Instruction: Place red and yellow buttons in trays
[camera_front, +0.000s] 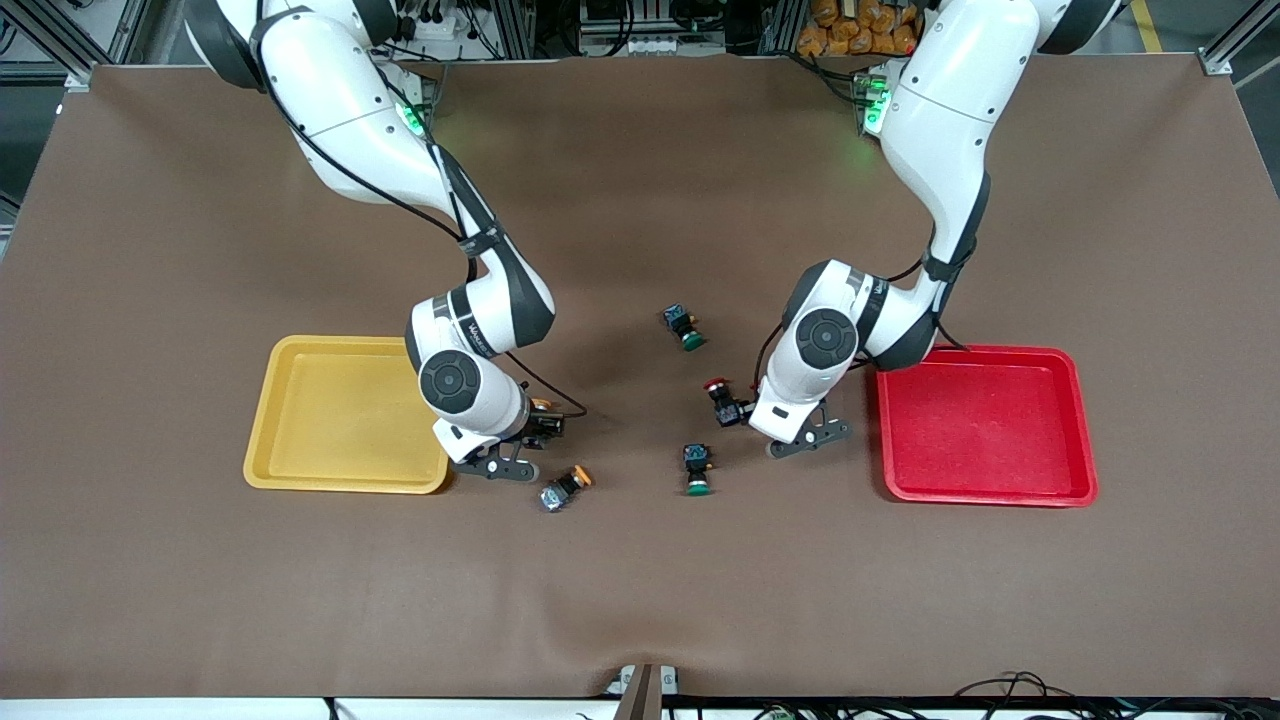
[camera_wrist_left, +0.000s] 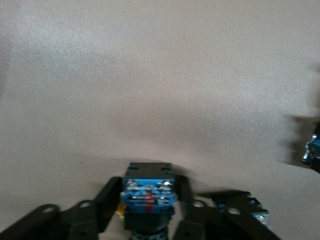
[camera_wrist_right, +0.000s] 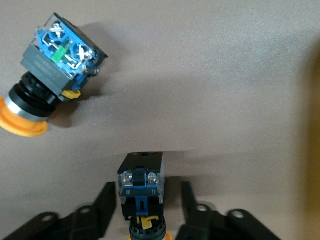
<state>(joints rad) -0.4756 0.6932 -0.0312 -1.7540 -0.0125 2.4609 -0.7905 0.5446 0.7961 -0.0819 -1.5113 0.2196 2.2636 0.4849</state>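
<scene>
A red button (camera_front: 722, 399) lies on the counter (camera_front: 640, 580), between the open fingers of the left end effector (camera_wrist_left: 150, 212) beside the empty red tray (camera_front: 986, 423). The right end effector (camera_wrist_right: 144, 210) straddles a yellow button (camera_wrist_right: 141, 187), fingers not quite touching, beside the empty yellow tray (camera_front: 340, 412). Another yellow button (camera_front: 565, 488) waits nearby. Nothing is placed yet.

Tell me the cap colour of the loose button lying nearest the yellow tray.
Yellow-orange cap; the right wrist view shows it best.
</scene>
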